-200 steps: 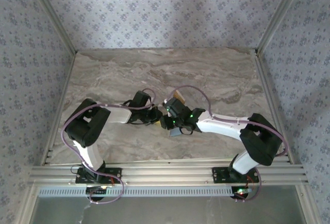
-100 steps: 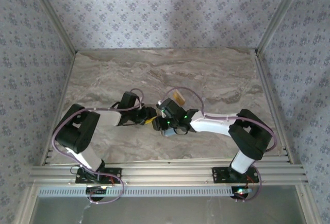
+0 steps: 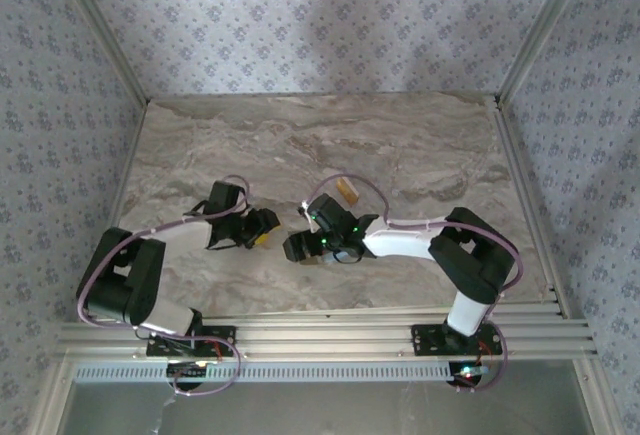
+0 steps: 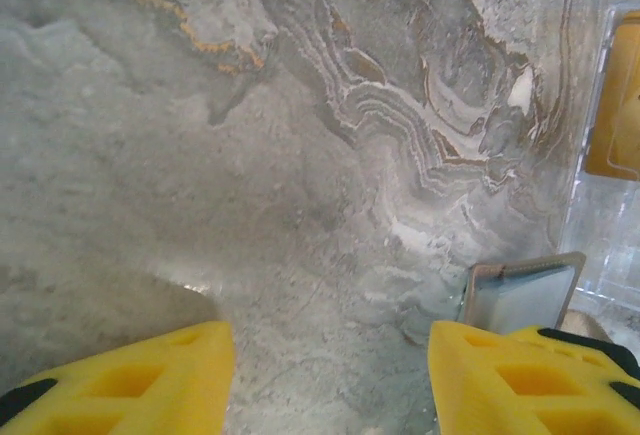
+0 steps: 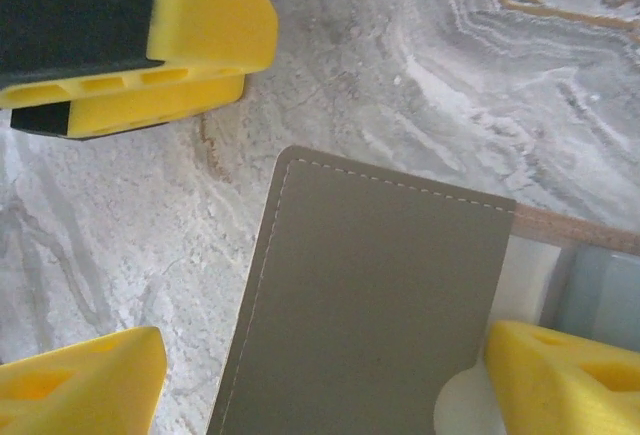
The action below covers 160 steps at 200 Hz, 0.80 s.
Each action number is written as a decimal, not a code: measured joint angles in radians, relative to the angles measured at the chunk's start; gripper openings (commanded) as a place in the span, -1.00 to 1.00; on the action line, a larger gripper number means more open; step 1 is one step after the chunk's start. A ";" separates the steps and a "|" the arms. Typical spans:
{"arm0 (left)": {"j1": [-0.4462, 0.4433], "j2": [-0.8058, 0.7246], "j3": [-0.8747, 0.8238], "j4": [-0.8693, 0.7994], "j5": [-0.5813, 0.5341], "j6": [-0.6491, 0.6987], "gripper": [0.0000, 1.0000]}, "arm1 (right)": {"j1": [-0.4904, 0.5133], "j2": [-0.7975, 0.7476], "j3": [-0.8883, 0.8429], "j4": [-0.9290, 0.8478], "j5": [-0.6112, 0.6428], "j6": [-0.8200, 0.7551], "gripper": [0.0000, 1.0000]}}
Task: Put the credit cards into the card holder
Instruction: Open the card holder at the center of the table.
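Top view now: the small yellow-orange rectangular credit card (image 3: 347, 190) lies on the marbled stone worktop (image 3: 420, 145) just above frame centre, up and right of the right arm's fingers (image 3: 297, 247). The left arm's fingers (image 3: 262, 227) sit just left of those, apart. Over to the right wrist: the flat gray folding card holder (image 5: 370, 305) lies bottom centre between the right arm's fingers, with the left arm's fingers at upper left.

Our two black-and-white arms
We see lilac cables (image 3: 378, 196) along the left arm (image 3: 182, 236) and right arm (image 3: 400, 243), green lights (image 3: 330, 242), yellow ribbed fingers (image 4: 130, 375).
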 measured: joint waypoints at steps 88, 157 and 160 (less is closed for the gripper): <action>-0.147 -0.029 0.141 -0.116 -0.060 0.047 -0.74 | -0.065 -0.001 -0.090 0.182 -0.146 0.048 0.75; -0.248 0.136 0.168 -0.089 -0.063 0.047 -0.92 | -0.084 -0.006 -0.122 0.231 -0.174 0.064 0.64; -0.248 0.140 0.168 -0.088 -0.063 0.047 -0.92 | -0.084 -0.008 -0.123 0.231 -0.175 0.064 0.64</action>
